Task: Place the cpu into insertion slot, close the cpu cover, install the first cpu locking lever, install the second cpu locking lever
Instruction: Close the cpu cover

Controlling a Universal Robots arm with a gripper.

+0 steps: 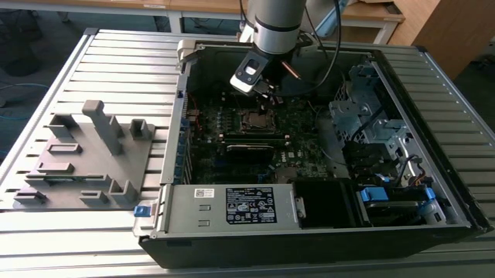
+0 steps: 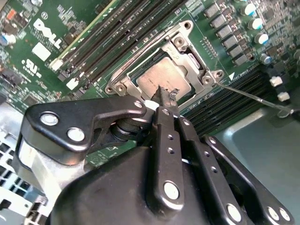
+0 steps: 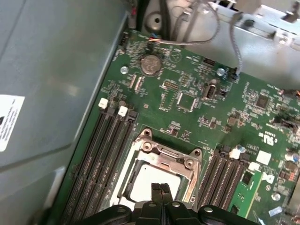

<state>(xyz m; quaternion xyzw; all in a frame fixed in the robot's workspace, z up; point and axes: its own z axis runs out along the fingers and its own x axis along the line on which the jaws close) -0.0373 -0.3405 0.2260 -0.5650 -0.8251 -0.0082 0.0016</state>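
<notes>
On the ribbed metal table point(image 1: 116, 58) we see a grey moulded fixture plate point(image 1: 77, 162) at nine o'clock of the open computer case point(image 1: 309, 252). The arm point(image 1: 275, 23) reaches steeply down from twelve o'clock. Its gripper point(image 1: 267, 92) is clenched on nothing, black fingertips point(image 3: 155, 190) pressed together. It hangs just over the dull silver cpu point(image 2: 159, 77), which sits in the insertion slot point(image 1: 257, 119), framed by the thin shiny cpu cover point(image 2: 190, 58).
</notes>
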